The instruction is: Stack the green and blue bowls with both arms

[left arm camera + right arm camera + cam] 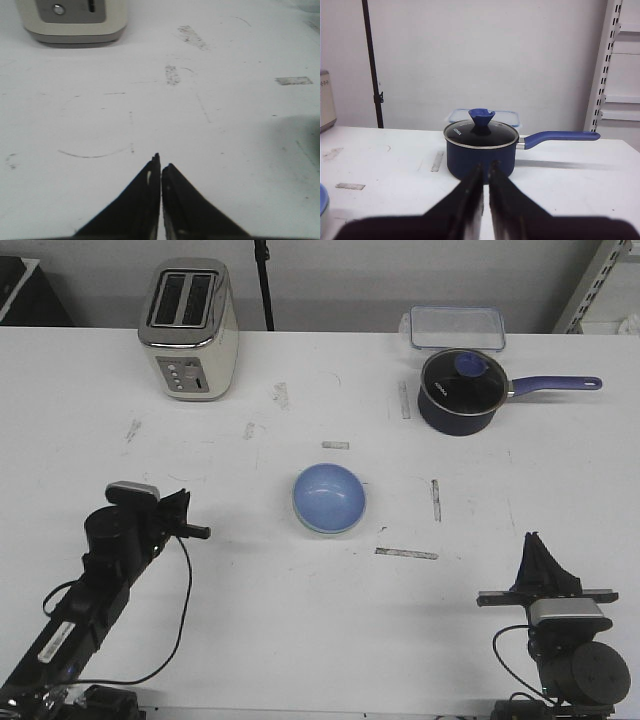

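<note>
The light blue bowl (pixel 329 497) stands in the middle of the white table. A thin pale mint edge (pixel 318 529) shows round its near side, so the green bowl appears nested with it; the rest of the green bowl is hidden. The blue bowl's rim also shows at the edge of the right wrist view (pixel 322 199). My left gripper (pixel 203 532) is shut and empty, well above the table to the left of the bowls (pixel 161 166). My right gripper (pixel 534 540) is shut and empty at the near right, pointing at the far side (pixel 486 167).
A cream toaster (pixel 188 330) stands at the far left and shows in the left wrist view (pixel 75 22). A dark navy saucepan (pixel 460 392) with a glass lid stands at the far right (pixel 480 150), with a clear lidded box (pixel 457 327) behind it. Tape strips (pixel 406 553) mark the table.
</note>
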